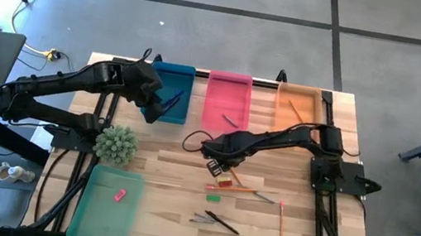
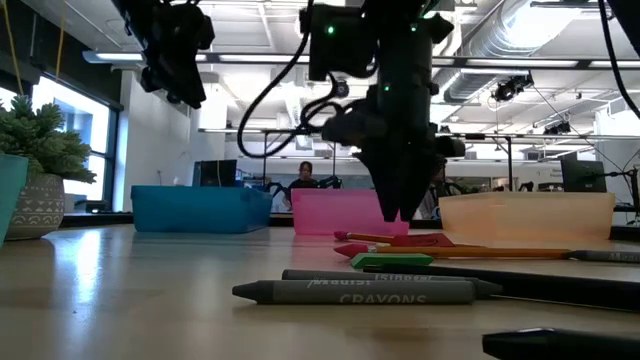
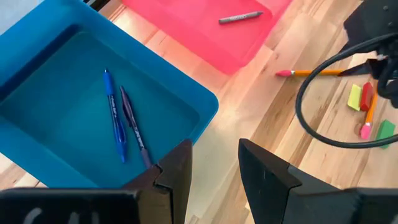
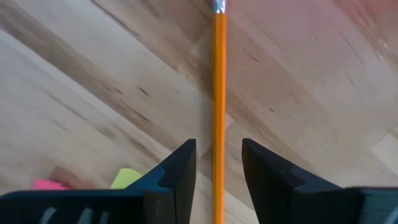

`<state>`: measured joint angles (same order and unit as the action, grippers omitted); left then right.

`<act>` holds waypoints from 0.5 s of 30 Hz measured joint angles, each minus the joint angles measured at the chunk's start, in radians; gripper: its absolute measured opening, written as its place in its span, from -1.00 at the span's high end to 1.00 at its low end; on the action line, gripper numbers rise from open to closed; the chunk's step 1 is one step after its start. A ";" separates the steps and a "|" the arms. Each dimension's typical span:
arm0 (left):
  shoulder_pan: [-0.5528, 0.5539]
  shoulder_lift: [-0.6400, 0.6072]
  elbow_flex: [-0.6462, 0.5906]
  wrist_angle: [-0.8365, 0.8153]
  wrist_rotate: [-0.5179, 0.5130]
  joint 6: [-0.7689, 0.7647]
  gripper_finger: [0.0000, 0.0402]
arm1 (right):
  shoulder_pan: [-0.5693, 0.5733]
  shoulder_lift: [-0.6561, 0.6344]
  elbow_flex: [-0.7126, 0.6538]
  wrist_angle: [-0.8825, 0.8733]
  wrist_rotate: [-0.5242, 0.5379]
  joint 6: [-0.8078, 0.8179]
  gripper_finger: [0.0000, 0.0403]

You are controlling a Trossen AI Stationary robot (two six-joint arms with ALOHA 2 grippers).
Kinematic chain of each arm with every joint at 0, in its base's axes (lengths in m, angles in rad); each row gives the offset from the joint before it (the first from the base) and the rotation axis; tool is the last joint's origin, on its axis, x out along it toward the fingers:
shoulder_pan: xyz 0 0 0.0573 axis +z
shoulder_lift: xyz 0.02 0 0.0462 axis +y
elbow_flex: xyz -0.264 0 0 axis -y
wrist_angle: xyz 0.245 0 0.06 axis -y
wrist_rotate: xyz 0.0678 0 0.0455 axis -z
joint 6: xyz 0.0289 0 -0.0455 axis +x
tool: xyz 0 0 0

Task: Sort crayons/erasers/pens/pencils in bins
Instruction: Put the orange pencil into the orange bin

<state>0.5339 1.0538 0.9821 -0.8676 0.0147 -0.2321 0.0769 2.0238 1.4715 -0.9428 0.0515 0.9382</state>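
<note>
My right gripper (image 4: 219,163) points down at mid-table (image 1: 217,167) and is open. Its fingers stand on either side of an orange pencil (image 4: 219,93) that lies flat on the wood, with a gap on both sides. A yellow eraser (image 4: 127,177) lies close by. My left gripper (image 3: 214,171) hangs open and empty above the near edge of the blue bin (image 1: 171,91), which holds two pens (image 3: 124,121). The pink bin (image 1: 228,95) holds a grey crayon (image 3: 240,17). The orange bin (image 1: 300,106) holds a pencil. The green bin (image 1: 100,210) holds a pink eraser (image 1: 119,195).
More items lie loose near the table's front. These are a red-orange pencil (image 1: 231,189), a green eraser (image 1: 213,196), grey crayons (image 2: 355,292), black pens (image 1: 222,222) and another pencil (image 1: 281,229). A potted plant (image 1: 115,144) stands between the blue and green bins.
</note>
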 joint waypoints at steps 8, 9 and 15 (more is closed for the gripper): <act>0.000 0.000 0.000 -0.001 0.000 0.000 0.42 | 0.011 0.054 0.000 0.016 -0.002 0.005 0.42; 0.000 0.000 0.000 -0.001 0.000 0.000 0.41 | 0.011 0.061 0.000 0.017 -0.006 0.006 0.42; 0.000 0.000 0.000 -0.004 0.000 0.000 0.42 | 0.011 0.073 0.002 0.019 -0.026 0.031 0.57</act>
<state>0.5339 1.0538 0.9821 -0.8715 0.0151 -0.2317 0.0883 2.0964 1.4738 -0.9240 0.0257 0.9695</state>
